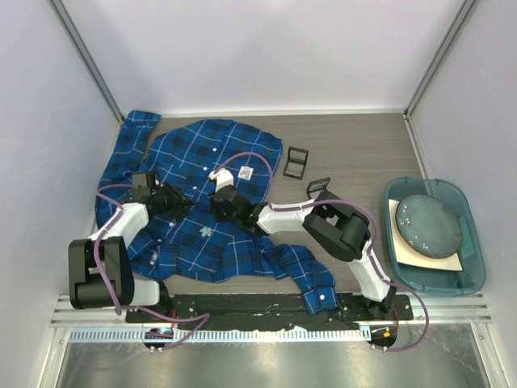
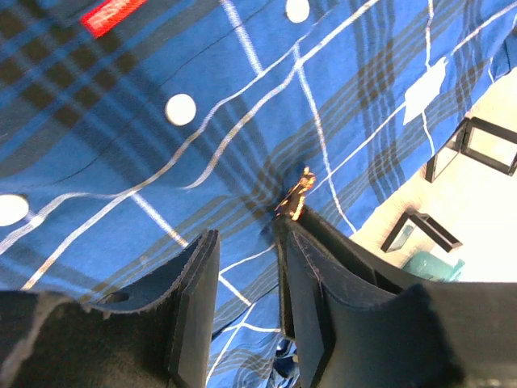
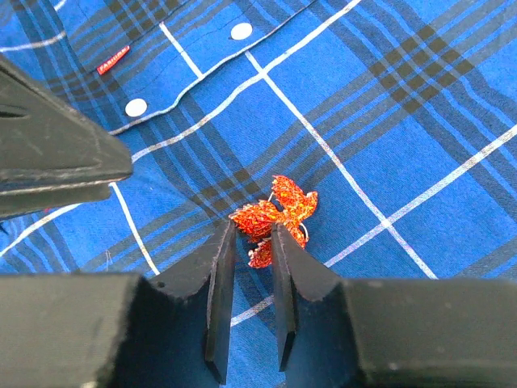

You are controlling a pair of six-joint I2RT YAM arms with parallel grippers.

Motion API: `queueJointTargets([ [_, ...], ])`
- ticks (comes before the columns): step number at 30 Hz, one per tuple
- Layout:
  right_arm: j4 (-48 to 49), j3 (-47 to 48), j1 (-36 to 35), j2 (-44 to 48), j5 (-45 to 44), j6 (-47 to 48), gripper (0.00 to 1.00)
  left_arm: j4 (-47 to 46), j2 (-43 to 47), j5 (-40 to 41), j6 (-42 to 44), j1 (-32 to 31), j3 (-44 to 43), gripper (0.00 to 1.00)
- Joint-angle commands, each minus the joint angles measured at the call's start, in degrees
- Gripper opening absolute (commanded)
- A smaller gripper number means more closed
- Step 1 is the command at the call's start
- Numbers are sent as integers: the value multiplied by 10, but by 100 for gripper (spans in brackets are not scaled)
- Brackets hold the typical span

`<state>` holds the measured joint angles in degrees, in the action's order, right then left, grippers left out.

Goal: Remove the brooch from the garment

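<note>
The garment (image 1: 194, 153), a blue and navy plaid shirt, lies spread over the left of the table. The brooch (image 3: 275, 212) is a glittery orange-red leaf shape pinned to it. My right gripper (image 3: 250, 234) is shut on the brooch's near wing, with the fingertips (image 3: 220, 242) touching it on both sides. My left gripper (image 2: 246, 242) is open, its tips held above the cloth. From there the brooch (image 2: 295, 198) shows edge-on at its right fingertip. Seen from above, the left gripper (image 1: 184, 204) and right gripper (image 1: 216, 204) face each other and hide the brooch.
Two small black open frames (image 1: 297, 162) (image 1: 317, 187) lie just right of the shirt. A teal tub (image 1: 477, 267) holding a round grey plate stands at the far right. A shirt sleeve (image 1: 311, 279) trails toward the near edge. White buttons (image 2: 180, 108) and a red label (image 3: 113, 58) lie close by.
</note>
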<state>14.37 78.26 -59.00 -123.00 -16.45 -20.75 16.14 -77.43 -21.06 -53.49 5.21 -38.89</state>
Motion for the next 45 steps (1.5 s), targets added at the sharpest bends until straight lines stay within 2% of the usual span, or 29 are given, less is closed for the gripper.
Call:
queueJointTargets([
  [1, 60, -47, 12, 42, 12, -53, 28, -19, -26, -14, 8, -31, -47, 40],
  [12, 152, -149, 30, 76, 40, -150, 29, -27, -83, 10, 2, -93, -90, 30],
  [15, 175, -179, 42, 85, 56, -201, 27, -28, -99, 22, 1, -102, -94, 28],
  [17, 199, -207, 50, 88, 70, -240, 25, -30, -105, 30, -3, -103, -90, 27],
  [21, 229, -236, 59, 87, 89, -258, 25, -44, -106, 43, -12, -103, -74, 27],
  [26, 235, -265, 65, 94, 105, -269, 29, -48, -111, 31, -9, -107, -72, 27],
  [30, 252, -284, 74, 97, 122, -296, 29, -52, -111, 23, -7, -119, -71, 27],
  [37, 254, -305, 81, 110, 133, -286, 22, -51, -104, 30, 1, -141, -72, 27],
  [41, 235, -301, 82, 132, 144, -249, 29, -45, -112, 31, 7, -148, -81, 27],
  [45, 114, -236, 86, 131, 183, -181, 38, -45, -120, 25, 6, -148, -91, 28],
])
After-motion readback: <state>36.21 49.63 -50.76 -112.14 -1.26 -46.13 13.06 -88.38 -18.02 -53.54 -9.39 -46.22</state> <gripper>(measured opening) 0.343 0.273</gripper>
